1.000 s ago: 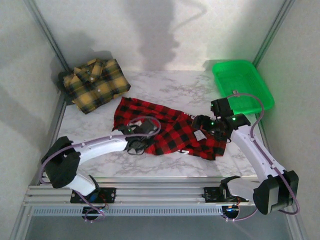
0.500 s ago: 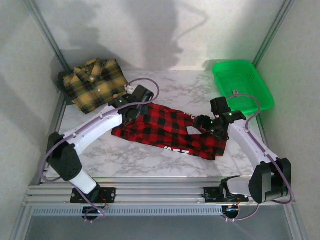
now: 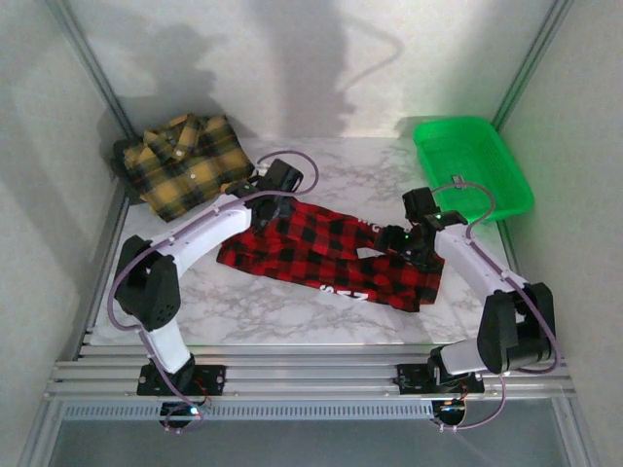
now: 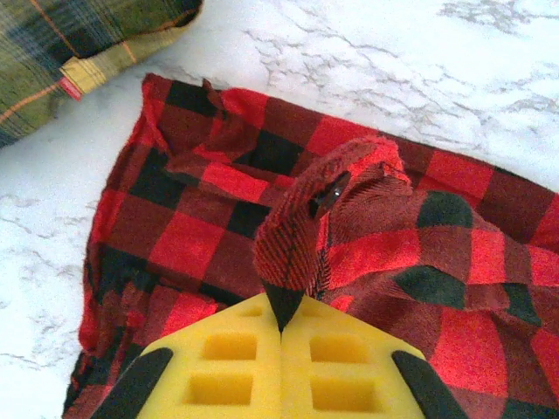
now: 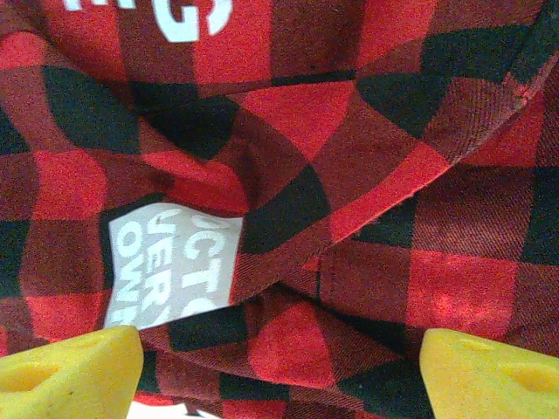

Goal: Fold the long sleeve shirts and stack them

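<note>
While the left tool [image 4: 281, 319] clamps a fold of the red shirt [image 4: 188, 244], the right tool [image 5: 279, 371] hangs over it, fingers apart; folding seems midway, so the right should next pinch cloth.

1. A white marble-patterned table [image 3: 321, 175] is sitting between pale walls, and its near edge is meeting a frame of aluminium rails [image 3: 311, 375].
2. A yellow-and-black check shirt [image 3: 185, 163] is lying folded in the far left corner, reaching the table's left edge.
3. A red-and-black check shirt [image 3: 321, 255] is lying rumpled across the middle, running from left of centre toward the right, with white lettering [image 3: 348, 291] showing along its near edge. A strip of bare marble is separating it from the yellow-and-black check shirt.
4. A green plastic tray [image 3: 467, 161] is sitting in the far right corner, apart from the red-and-black check shirt and well apart from the yellow-and-black check shirt.
</note>
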Robot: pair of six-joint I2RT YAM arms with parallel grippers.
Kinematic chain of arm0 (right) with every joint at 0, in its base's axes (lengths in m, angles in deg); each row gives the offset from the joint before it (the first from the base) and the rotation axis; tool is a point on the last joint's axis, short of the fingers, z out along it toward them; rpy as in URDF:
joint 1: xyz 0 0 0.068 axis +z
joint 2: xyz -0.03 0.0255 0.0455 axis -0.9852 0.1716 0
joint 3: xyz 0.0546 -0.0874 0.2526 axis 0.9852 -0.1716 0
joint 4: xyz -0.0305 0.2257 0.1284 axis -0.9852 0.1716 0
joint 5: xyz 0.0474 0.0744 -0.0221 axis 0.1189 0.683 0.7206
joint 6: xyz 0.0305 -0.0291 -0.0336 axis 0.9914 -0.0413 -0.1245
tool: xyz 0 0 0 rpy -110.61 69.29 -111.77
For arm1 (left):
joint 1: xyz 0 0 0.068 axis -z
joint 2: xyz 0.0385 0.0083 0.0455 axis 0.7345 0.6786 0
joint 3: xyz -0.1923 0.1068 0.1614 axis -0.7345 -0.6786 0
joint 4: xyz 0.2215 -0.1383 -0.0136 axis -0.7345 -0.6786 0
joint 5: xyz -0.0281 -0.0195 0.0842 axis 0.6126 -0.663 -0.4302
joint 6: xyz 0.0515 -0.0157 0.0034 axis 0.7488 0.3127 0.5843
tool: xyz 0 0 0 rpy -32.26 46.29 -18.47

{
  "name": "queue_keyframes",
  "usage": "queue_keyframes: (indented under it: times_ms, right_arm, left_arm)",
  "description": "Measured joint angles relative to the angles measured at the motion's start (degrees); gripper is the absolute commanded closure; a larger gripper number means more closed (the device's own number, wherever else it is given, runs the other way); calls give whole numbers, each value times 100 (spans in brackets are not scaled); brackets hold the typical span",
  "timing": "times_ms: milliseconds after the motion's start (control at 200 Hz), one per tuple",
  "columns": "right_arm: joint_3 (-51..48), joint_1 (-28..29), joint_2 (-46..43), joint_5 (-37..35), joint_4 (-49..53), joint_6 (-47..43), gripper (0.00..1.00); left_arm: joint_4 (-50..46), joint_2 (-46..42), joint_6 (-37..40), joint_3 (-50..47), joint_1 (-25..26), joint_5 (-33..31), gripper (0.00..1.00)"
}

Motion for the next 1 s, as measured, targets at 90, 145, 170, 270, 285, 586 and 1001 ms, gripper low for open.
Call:
queue_keyframes:
  times_ms: [90,145,170,270,285,586,1001]
  right_arm:
    - [0,-28,177,2,-61,109,25]
    - [0,-37,293,9,-127,188,26]
    - [0,-37,361,7,-164,227,27]
    - [0,-42,619,11,-343,437,32]
    - [0,-44,654,15,-372,492,33]
    - [83,-107,1228,0,-898,1263,82]
    - [-1110,-662,-675,-549,-2168,2201,100]
  left_arm:
    - [74,-7,-35,-50,0,111,100]
    - [116,-22,-52,-79,0,168,100]
    - [136,-35,-61,-96,0,188,100]
    - [162,-116,-87,-162,0,286,100]
    - [166,-136,-92,-179,0,306,100]
    - [299,-498,-304,-490,0,535,100]
    - [501,-787,-317,-566,-374,940,100]
